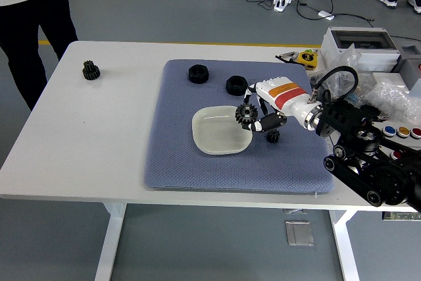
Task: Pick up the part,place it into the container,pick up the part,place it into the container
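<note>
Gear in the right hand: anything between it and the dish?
Nothing visible. The right hand holds the gear at the right rim of the dish, whose inside looks empty. The other small gear lies on the mat just right of the dish.
</note>
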